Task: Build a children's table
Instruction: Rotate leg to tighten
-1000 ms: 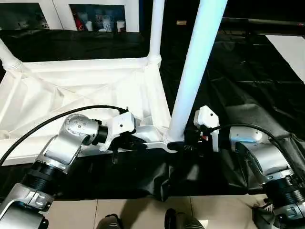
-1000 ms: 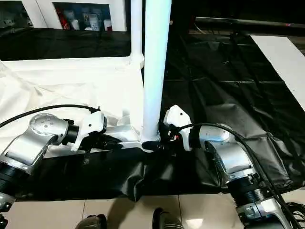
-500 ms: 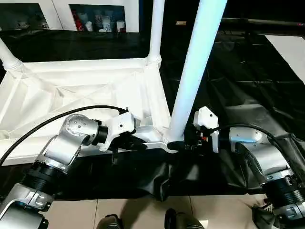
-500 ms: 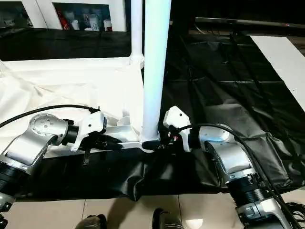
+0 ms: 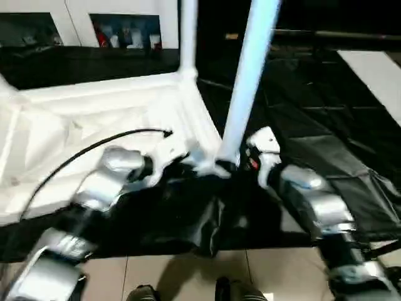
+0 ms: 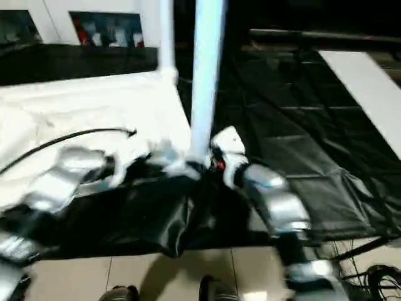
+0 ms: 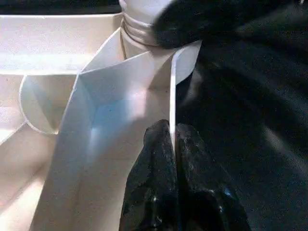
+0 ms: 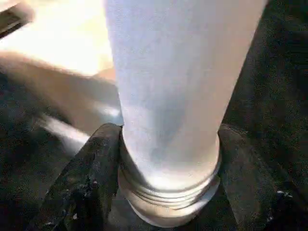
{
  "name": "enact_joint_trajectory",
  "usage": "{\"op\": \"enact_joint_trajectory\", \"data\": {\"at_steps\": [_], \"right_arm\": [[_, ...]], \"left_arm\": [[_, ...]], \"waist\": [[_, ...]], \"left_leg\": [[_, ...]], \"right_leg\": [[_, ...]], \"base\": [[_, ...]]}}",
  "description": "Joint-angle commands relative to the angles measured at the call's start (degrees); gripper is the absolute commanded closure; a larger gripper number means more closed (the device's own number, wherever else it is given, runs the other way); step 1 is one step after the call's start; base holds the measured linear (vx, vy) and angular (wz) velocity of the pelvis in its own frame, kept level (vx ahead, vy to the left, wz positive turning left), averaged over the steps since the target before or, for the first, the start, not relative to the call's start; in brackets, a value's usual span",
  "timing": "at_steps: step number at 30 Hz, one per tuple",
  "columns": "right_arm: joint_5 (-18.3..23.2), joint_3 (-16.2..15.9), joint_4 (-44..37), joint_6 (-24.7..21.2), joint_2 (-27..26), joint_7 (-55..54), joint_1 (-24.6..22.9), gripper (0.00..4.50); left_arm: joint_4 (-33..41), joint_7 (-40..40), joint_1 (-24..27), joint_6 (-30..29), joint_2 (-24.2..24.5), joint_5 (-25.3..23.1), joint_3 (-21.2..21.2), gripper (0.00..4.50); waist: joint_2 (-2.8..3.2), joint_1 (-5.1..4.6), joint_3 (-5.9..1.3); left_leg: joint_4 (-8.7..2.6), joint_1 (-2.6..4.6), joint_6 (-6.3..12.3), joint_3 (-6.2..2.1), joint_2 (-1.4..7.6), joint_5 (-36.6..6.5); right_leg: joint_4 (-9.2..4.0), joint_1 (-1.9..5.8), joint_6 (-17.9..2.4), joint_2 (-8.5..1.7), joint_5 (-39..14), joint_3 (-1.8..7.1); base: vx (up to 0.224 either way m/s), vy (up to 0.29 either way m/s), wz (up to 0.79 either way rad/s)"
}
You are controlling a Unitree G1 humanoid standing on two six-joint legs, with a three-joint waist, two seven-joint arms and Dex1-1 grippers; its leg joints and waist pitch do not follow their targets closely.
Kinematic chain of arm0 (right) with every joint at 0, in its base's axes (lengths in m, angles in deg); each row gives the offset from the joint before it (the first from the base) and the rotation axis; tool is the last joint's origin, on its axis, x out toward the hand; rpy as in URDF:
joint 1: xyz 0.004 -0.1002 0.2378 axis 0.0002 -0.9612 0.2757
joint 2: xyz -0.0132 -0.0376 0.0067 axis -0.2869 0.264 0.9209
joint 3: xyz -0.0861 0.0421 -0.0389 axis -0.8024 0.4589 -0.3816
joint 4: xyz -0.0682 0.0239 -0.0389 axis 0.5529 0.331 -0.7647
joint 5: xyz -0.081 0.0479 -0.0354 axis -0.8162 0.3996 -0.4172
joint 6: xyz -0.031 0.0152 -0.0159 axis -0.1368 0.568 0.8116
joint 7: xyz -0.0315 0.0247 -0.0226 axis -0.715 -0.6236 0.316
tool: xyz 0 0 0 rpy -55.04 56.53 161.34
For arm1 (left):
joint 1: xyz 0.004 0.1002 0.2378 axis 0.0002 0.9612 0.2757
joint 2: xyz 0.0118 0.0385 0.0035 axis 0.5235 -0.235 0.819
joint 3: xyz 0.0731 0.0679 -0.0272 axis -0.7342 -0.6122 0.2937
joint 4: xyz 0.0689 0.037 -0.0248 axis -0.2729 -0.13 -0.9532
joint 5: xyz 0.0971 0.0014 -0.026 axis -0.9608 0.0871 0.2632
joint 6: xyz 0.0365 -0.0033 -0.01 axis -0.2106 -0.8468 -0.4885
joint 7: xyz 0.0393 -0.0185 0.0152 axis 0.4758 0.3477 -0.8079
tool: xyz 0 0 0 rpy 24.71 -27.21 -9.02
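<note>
Table top [image 5: 94, 119] lies upside down on the black sheet [image 5: 326, 125], ribbed underside up. Far leg [image 5: 187, 31] stands in its corner socket. Near leg [image 5: 247, 75] stands upright in the near corner socket [image 7: 139, 29], right in front of me.

My left gripper [image 7: 172, 144]: both fingers pressed together on the thin side wall of the table top [image 7: 144, 82], just beside that socket. Clamped on the wall, one finger each side.

My right gripper [image 8: 168, 192]: fingers [image 8: 84, 183] spread around the base of the near leg [image 8: 168, 86], one on each side at the ringed collar. Looks like contact on both sides, so I judge it as gripping the leg.

Risks as I see them:
- Collar rings visible above the socket rim. The leg may not be fully seated; letting go now could leave it wobbly or let it tip.
- The head views are smeared, so I can't judge whether the leg is plumb. Pushing or twisting on a tilted leg could jam it.
- The wall under my left gripper is thin plastic. Hard torque from the right could flex it or make the pinch slip, and the top would slide on the slick sheet.
- The cable [image 5: 94, 147] on my left arm lies over the top; could snag.
</note>
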Motion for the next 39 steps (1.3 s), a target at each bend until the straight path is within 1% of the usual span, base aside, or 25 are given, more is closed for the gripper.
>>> {"op": "enact_joint_trajectory", "data": {"at_steps": [1,2,3,4,5,8,12,13,15,18,19,22,24,26,27,28,30,31,32,34,35,36,37,38,39], "right_arm": [[-0.51,0.89,3.36,-2.85,-2.62,-7.42,0.33,1.84],[-0.09,1.97,4.39,-3.43,-4.52,-10.51,0.8,1.84],[-0.29,3.05,6.56,-3.01,-7.93,-16.23,1.73,1.84],[-0.61,3.28,7.57,-2.84,-9.13,-18.19,2.2,1.84],[-0.86,3.37,8.16,-2.71,-9.75,-19.24,2.48,1.84],[-2.94,1.01,11.44,-1.07,-11.11,-19.51,4.26,1.84],[-4.53,-0.91,10.83,-0.68,-10.91,-17.12,4.54,1.84],[-3.73,-0.69,9.09,0.18,-10.47,-14.99,4.11,1.14],[-2.66,-0.1,7.09,0.76,-9.54,-13.07,3.86,1.14],[-1.49,0.13,5.1,0.61,-7.71,-10.79,3.89,0.92],[-0.47,0.09,3.27,-0.25,-5.73,-7.67,3.65,0.71],[0.22,-0.54,0.33,-1.3,-1.55,-1.88,2.96,0.53],[0.62,-1.0,-1.35,-1.8,0.93,1.73,2.33,0.32],[0.91,-2.76,-5.03,-1.13,6.8,10.73,0.6,0.32],[0.85,-3.1,-5.5,-0.75,7.74,12.16,0.32,0.32],[1.08,-4.16,-7.16,1.09,11.09,17.39,-0.79,0.32],[2.41,-4.78,-8.88,1.54,13.8,21.73,-1.67,0.32],[2.6,-5.05,-9.25,2.0,14.64,23.0,-1.9,0.32],[2.64,-5.31,-9.43,2.36,15.24,23.85,-2.01,0.32],[2.61,-6.1,-9.71,2.79,16.55,25.82,-2.17,0.32],[2.33,-6.42,-9.79,3.27,16.87,26.26,-2.18,0.32],[2.28,-6.68,-9.97,3.46,17.02,26.66,-2.23,0.32],[2.28,-6.68,-9.97,3.46,17.02,26.66,-2.23,0.32],[2.32,-6.85,-10.23,3.44,17.2,27.06,-2.27,0.32],[2.59,-7.18,-10.81,3.25,17.43,27.94,-2.37,0.32]], "left_arm": [[-3.29,-4.8,-0.03,-2.55,-2.13,-1.04,-0.61,4.5],[-4.16,-5.99,-0.72,-3.07,-3.15,-1.12,-0.5,4.5],[-6.23,-8.7,-2.05,-3.43,-5.14,-1.71,-0.3,4.5],[-7.28,-9.77,-2.67,-3.37,-5.9,-2.09,-0.32,4.5],[-7.92,-10.37,-3.04,-3.27,-6.31,-2.33,-0.35,4.5],[-10.68,-12.01,-4.29,-2.3,-7.81,-2.92,-0.29,4.5],[-11.4,-11.6,-4.58,-1.73,-7.81,-3.42,-0.7,4.5],[-10.53,-10.79,-4.06,-1.99,-7.14,-3.31,-0.83,4.5],[-9.57,-9.83,-3.43,-2.28,-6.16,-3.17,-0.95,4.5],[-9.29,-9.04,-3.0,-1.9,-5.12,-3.34,-0.89,4.5],[-8.68,-8.01,-2.58,-1.4,-4.2,-3.33,-0.85,4.5],[-7.6,-6.73,-1.89,-0.98,-3.02,-3.09,-0.57,4.5],[-6.52,-5.57,-1.18,-0.98,-2.3,-2.42,-0.18,4.5],[-3.69,-1.19,0.73,1.14,0.08,-1.32,-0.71,4.5],[-3.14,-0.31,1.08,1.31,0.45,-1.02,-0.82,4.5],[-0.64,3.97,2.66,3.31,2.23,0.22,-1.65,4.5],[3.36,10.07,4.86,4.05,4.45,2.73,-2.53,4.5],[5.04,12.58,5.76,4.91,5.47,3.66,-2.97,4.5],[6.28,14.19,6.39,5.17,6.23,4.26,-3.23,4.5],[8.32,16.25,7.42,4.83,7.73,4.88,-3.51,4.5],[8.96,17.02,7.77,4.82,8.29,5.11,-3.62,4.5],[9.54,17.59,8.06,4.68,8.77,5.3,-3.71,4.5],[9.54,17.59,8.06,4.68,8.77,5.3,-3.71,4.5],[10.04,17.97,8.3,4.47,9.1,5.42,-3.73,4.5],[10.94,18.61,8.7,4.31,9.63,5.68,-3.72,4.5]], "waist": [[0.26,-0.07,-3.52],[0.24,-0.23,-3.47],[0.4,-0.21,-3.24],[0.2,-0.27,-3.16],[0.19,-0.29,-3.2],[0.09,-0.35,-3.13],[0.1,-0.19,-3.2],[0.06,-0.12,-3.15],[0.09,-0.02,-3.2],[0.06,-0.01,-3.22],[-0.07,-0.01,-3.26],[-0.13,0.03,-3.29],[-0.21,0.13,-3.26],[-0.19,0.22,-3.35],[-0.21,0.36,-3.49],[-0.13,0.23,-3.44],[-0.27,0.29,-3.59],[0.06,0.27,-3.89],[0.12,0.3,-4.02],[0.41,0.47,-4.3],[0.45,0.51,-4.31],[0.42,0.56,-4.65],[0.45,0.55,-4.55],[0.43,0.54,-4.48],[0.43,0.58,-4.28]], "left_leg": [[-3.97,0.22,0.16,-0.35,0.16,-14.73],[-4.31,-0.29,0.12,-0.5,0.25,-14.37],[-4.39,0.0,0.12,-0.46,0.25,-16.1],[-4.18,0.67,0.02,-0.35,0.06,-18.24],[-4.17,0.65,0.1,-0.41,-0.06,-18.62],[-4.45,0.4,0.56,-0.59,-0.09,-19.35],[-4.67,0.25,1.11,-0.57,0.04,-18.4],[-4.75,0.26,1.46,-0.5,0.1,-18.05],[-4.73,0.28,1.81,-0.4,0.18,-17.77],[-4.84,-0.07,2.2,-0.38,0.25,-16.59],[-4.83,-0.15,2.46,-0.36,0.21,-15.9],[-4.67,-0.3,3.32,-0.14,0.29,-14.2],[-4.59,-0.46,3.44,-0.07,0.23,-13.26],[-4.5,-0.42,3.94,0.02,0.34,-12.13],[-4.37,-0.6,4.44,-0.01,0.45,-11.08],[-4.36,-0.65,4.61,0.07,0.46,-10.54],[-4.11,-0.63,5.29,0.1,0.61,-10.29],[-3.87,-0.67,5.44,0.29,0.66,-8.4],[-3.71,-0.51,5.7,0.49,0.61,-7.16],[-3.33,-0.4,7.13,0.77,0.66,-2.52],[-3.23,-0.33,7.61,0.85,0.67,-1.63],[-2.97,-0.34,8.54,0.84,0.58,0.86],[-2.91,-0.46,9.51,0.8,0.65,2.34],[-2.9,-0.48,9.73,0.82,0.63,2.07],[-3.02,-0.47,9.56,0.78,0.78,0.05]], "right_leg": [[-5.57,2.67,-4.0,-3.61,-33.89,1.92],[-5.29,3.07,-4.46,-3.59,-31.48,1.8],[-5.56,2.66,-4.23,-3.44,-31.82,1.74],[-6.02,2.09,-3.71,-3.48,-33.83,1.74],[-5.99,2.2,-3.49,-3.5,-34.36,1.71],[-6.34,2.36,-1.97,-3.57,-35.28,1.57],[-6.25,2.53,-2.11,-3.7,-33.52,1.72],[-6.21,2.47,-2.69,-3.66,-32.33,1.85],[-6.07,2.48,-3.3,-3.7,-31.16,2.0],[-5.77,2.79,-4.08,-3.69,-28.93,2.06],[-5.66,3.04,-4.55,-3.61,-28.17,2.02],[-5.41,3.11,-5.27,-3.62,-26.05,2.23],[-5.5,3.31,-5.47,-3.71,-27.1,2.21],[-5.42,3.29,-5.84,-3.65,-25.63,2.3],[-5.01,3.63,-6.42,-3.69,-23.29,2.36],[-4.89,3.46,-6.96,-3.62,-22.16,2.44],[-4.46,3.5,-8.53,-3.72,-20.41,2.6],[-3.82,3.48,-10.22,-3.62,-16.35,2.7],[-3.63,3.41,-11.23,-3.41,-13.56,2.71],[-2.23,3.66,-14.77,-3.02,-1.99,2.63],[-1.96,3.68,-15.45,-2.96,0.26,2.65],[-1.24,4.02,-16.67,-2.83,5.37,2.64],[-1.01,3.94,-17.55,-2.73,8.18,2.51],[-1.09,3.94,-17.73,-2.75,7.98,2.46],[-1.38,3.95,-17.66,-2.99,5.14,2.41]], "base": [[0.0,0.0,0.0],[0.0,0.0,0.0],[0.0,0.0,0.0],[0.0,0.0,0.0],[0.0,0.0,0.0],[0.0,0.0,0.0],[0.0,0.0,0.0],[0.0,0.0,0.0],[0.0,0.0,0.0],[0.0,0.0,0.0],[0.0,0.0,0.0],[0.0,0.0,0.0],[0.0,0.0,0.0],[0.0,0.0,0.0],[0.0,0.0,0.0],[0.052,-0.015,0.01],[0.065,-0.02,0.02],[0.081,-0.026,0.02],[0.082,-0.028,0.03],[0.076,-0.024,0.04],[0.063,-0.004,0.03],[0.063,-0.004,0.03],[0.0,0.0,0.0],[0.0,0.0,0.0],[0.0,0.0,0.0]]}}
